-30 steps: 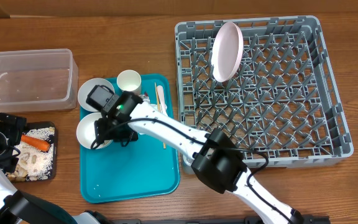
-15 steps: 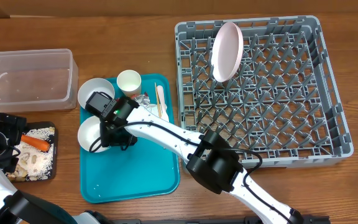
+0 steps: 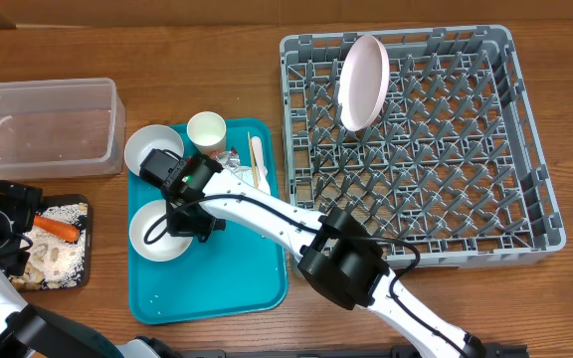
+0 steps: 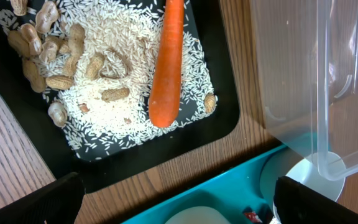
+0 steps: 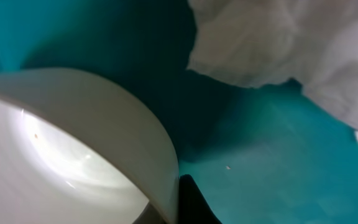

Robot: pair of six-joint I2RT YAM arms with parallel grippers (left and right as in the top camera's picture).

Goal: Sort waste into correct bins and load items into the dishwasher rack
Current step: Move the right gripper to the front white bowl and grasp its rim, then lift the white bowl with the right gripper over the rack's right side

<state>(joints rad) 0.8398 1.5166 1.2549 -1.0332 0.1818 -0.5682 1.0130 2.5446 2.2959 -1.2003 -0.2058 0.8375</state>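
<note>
One bowl (image 3: 157,235) is now caught by its rim. The right gripper (image 3: 189,223), apart a second ago, has clamped on it and nudged it along the teal tray (image 3: 217,283); judging by that, the rack (image 3: 550,224) comes next. The bowl is smooth, glossy and round, with a crumpled napkin (image 5: 278,43) just beyond. The left gripper (image 4: 179,200) stands wide apart above grainy rice (image 4: 104,112).
</note>
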